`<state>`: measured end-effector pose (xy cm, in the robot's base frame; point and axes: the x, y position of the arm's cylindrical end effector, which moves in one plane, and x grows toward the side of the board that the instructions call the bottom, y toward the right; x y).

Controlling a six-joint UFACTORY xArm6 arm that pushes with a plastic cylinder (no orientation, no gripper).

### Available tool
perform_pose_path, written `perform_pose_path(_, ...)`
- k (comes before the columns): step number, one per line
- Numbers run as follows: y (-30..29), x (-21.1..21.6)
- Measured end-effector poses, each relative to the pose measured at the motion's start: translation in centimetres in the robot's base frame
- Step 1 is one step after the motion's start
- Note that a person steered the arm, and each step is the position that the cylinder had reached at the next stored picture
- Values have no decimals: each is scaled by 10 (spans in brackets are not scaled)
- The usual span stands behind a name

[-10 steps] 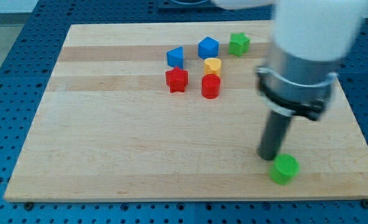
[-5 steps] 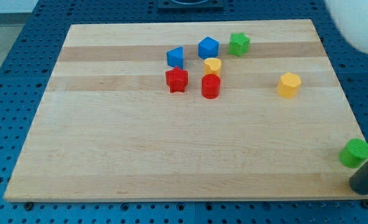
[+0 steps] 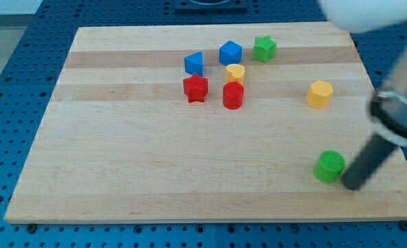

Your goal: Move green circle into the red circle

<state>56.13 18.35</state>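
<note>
Green circle (image 3: 329,166) sitting just left of my tip (image 3: 352,186), red circle (image 3: 233,96) well apart up-left. No pincer on this rig, just rod. Risk: off-centre push sending it rolling sideways, missing red

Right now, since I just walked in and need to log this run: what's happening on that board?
My tip sits just at the view's right of the green circle, placed to push it toward the red circle. That red one stands far off toward the view's upper left, in a cluster of blocks, so the green circle has not reached it.
</note>
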Motion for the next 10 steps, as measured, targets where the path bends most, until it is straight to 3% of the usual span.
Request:
perform_pose_path(1,-19,-93)
perform_pose_path(2,3,-111)
perform_pose_path(3,61,-77)
perform_pose_path(4,22,-15)
perform_pose_path(5,-1,7)
perform_pose_path(6,-43,-75)
perform_pose_path(7,-70,-118)
perform_pose_path(9,-62,-35)
perform_pose_path(10,-109,-64)
